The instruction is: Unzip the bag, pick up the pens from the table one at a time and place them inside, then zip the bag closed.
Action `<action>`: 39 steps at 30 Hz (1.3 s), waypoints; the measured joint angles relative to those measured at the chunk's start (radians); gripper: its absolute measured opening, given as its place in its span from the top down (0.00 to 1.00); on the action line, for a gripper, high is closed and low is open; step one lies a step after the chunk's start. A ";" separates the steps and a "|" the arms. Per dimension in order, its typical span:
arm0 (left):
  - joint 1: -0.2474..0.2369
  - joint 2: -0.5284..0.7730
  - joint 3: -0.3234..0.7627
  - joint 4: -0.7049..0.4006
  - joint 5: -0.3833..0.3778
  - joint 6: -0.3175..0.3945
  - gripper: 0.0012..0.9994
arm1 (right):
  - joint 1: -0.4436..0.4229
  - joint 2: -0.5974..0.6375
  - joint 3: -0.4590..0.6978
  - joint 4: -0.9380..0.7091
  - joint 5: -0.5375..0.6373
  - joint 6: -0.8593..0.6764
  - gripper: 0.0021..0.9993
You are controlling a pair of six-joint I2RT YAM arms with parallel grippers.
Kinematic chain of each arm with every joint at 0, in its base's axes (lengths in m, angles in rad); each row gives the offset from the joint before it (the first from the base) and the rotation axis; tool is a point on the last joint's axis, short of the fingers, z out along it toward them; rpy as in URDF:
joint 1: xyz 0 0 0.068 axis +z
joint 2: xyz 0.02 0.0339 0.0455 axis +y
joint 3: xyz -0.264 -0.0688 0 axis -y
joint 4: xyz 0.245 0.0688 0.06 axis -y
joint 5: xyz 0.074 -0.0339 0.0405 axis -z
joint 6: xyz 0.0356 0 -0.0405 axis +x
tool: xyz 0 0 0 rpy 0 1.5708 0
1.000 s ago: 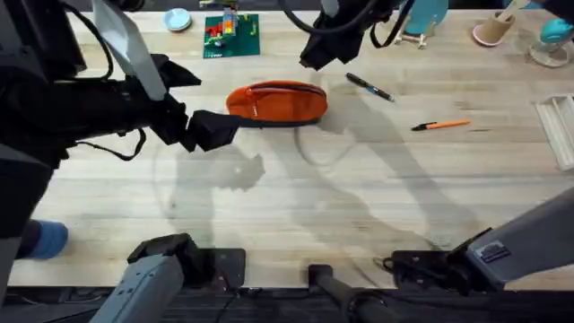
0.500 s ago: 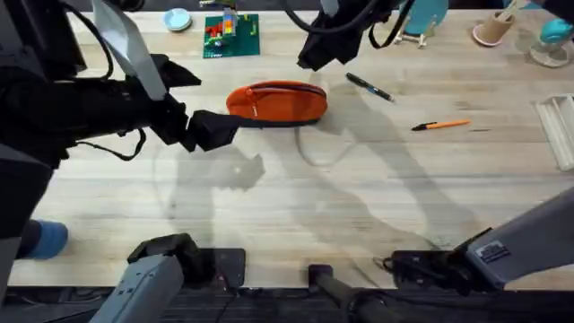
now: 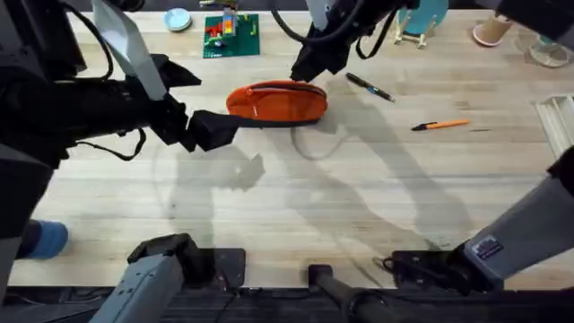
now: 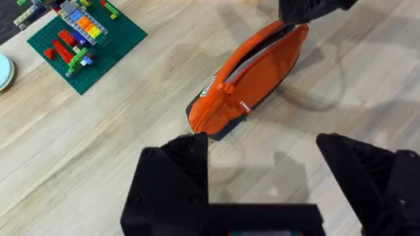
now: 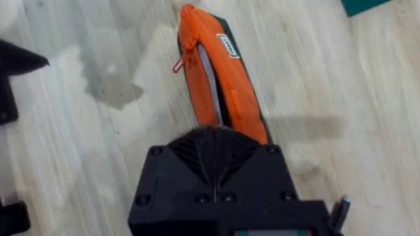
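Slid left and lower since before: right claw, now at the right end of the bag, far on the bench. Black pen and orange pen right of it, blocking nothing.

Seen from the left wrist: left claw wide open, just beside the bag's left end.

Seen from the right wrist: right claw pinched narrow over the zip. Can't tell if holding it.

Unzipping step, likely. Next: lower the shut right claw into the bag's open mouth.

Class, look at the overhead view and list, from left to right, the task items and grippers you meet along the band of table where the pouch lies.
Left gripper → orange bag → black pen → orange pen. The right gripper overlaps the bag's right end, so it is left out.
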 joint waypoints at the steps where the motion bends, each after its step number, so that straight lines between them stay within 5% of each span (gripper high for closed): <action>1: 0.000 0.000 0.000 0.000 0.000 0.000 0.01 | 0.000 0.007 0.000 -0.002 -0.001 0.000 0.97; 20: 0.000 0.000 0.000 0.000 0.000 0.000 0.01 | 0.007 0.134 0.000 -0.015 -0.010 0.000 0.97; 39: 0.000 0.000 0.000 0.000 0.000 0.000 0.01 | 0.010 0.169 0.000 0.136 -0.010 0.067 0.97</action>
